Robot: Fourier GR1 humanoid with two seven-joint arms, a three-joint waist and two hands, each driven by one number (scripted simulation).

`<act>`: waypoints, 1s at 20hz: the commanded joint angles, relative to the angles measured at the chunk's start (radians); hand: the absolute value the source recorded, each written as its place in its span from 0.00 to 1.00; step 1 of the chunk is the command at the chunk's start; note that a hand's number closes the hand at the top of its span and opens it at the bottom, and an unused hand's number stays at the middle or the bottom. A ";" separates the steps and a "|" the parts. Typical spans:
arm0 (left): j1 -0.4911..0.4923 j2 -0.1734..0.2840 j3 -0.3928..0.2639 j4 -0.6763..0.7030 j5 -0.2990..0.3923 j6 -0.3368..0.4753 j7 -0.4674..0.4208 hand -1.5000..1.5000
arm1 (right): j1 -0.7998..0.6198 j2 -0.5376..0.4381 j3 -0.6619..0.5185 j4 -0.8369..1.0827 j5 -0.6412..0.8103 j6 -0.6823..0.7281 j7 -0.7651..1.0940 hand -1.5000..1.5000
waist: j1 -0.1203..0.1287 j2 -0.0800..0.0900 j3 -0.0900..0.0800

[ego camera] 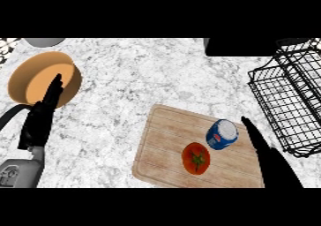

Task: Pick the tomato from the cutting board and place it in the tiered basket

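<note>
Tomato (196, 158) sat red and stem-up on the wooden cutting board (164, 145), toward its near edge, nothing touching it. Just beyond it on the same board stood a blue-and-white can (222, 134), upright. The right hand (262, 148) came in over the board's right edge, fingers straight and together, pointing up past the can, holding nothing; whether it brushed the board was hard to say from this angle. Off to the right stood the black wire tiered basket (290, 103), well apart from the tomato. Over on the left, the left hand (42, 114) rested open, fingers up, overlapping the rim of a tan bowl (42, 79) on the marbled table (124, 79).
</note>
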 commanded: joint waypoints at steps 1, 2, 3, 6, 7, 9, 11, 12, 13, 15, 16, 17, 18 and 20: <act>0.035 0.000 0.011 -0.017 -0.004 -0.002 -0.015 0.50 | -0.048 0.087 0.096 -0.027 0.090 0.053 0.268 0.00 | -0.001 -0.003 0.000; 0.006 -0.003 0.017 0.022 0.003 -0.018 -0.032 0.50 | -0.088 0.102 0.073 0.023 0.100 0.065 0.250 0.00 | -0.003 -0.001 0.000; -0.057 -0.023 0.032 0.092 -0.011 0.014 -0.032 0.50 | -0.074 0.088 0.031 0.048 0.060 0.077 0.197 0.00 | -0.010 0.002 0.000; -0.001 0.015 0.034 -0.007 0.002 -0.037 0.015 0.50 | 0.013 0.096 0.111 -0.039 0.159 0.093 0.214 0.00 | -0.009 -0.003 0.001; -0.006 0.013 0.041 0.017 0.007 -0.040 -0.005 0.50 | -0.046 0.127 0.107 0.063 0.187 0.096 0.205 0.00 | -0.004 -0.001 0.000; -0.011 -0.010 0.029 0.031 -0.020 -0.011 -0.024 0.50 | 0.009 0.139 0.156 0.042 0.262 0.088 0.214 0.00 | -0.011 -0.003 0.000; 0.000 -0.032 0.028 0.036 -0.018 -0.003 -0.028 0.50 | 0.026 0.128 0.134 0.030 0.258 0.126 0.196 0.00 | -0.011 -0.002 0.001; 0.024 -0.033 0.008 -0.012 -0.033 -0.003 -0.002 0.50 | 0.021 0.131 0.124 0.001 0.261 0.152 0.213 0.00 | -0.008 -0.003 0.001; -0.010 0.002 0.050 0.041 -0.004 -0.044 -0.008 0.50 | 0.001 0.191 0.184 0.079 0.340 0.107 0.191 0.00 | -0.008 -0.001 0.001; 0.032 -0.014 0.025 -0.042 -0.034 -0.017 0.014 0.50 | -0.013 0.208 0.165 0.091 0.348 0.136 0.191 0.00 | -0.002 -0.002 0.001; 0.032 -0.015 0.034 -0.017 -0.019 -0.033 -0.022 0.50 | -0.002 0.215 0.180 0.067 0.362 0.163 0.214 0.00 | -0.005 -0.002 0.001; 0.034 -0.019 0.039 0.000 -0.031 -0.020 -0.028 0.50 | -0.044 0.223 0.113 0.099 0.346 0.177 0.193 0.00 | -0.003 -0.001 0.001; 0.042 -0.005 0.036 -0.058 -0.009 -0.053 0.018 0.50 | -0.049 0.255 0.128 0.096 0.349 0.195 0.214 0.00 | -0.001 -0.002 0.001; 0.061 -0.023 0.040 -0.033 -0.026 -0.031 -0.026 0.50 | 0.032 0.251 0.163 0.078 0.383 0.171 0.177 0.00 | -0.006 -0.002 0.001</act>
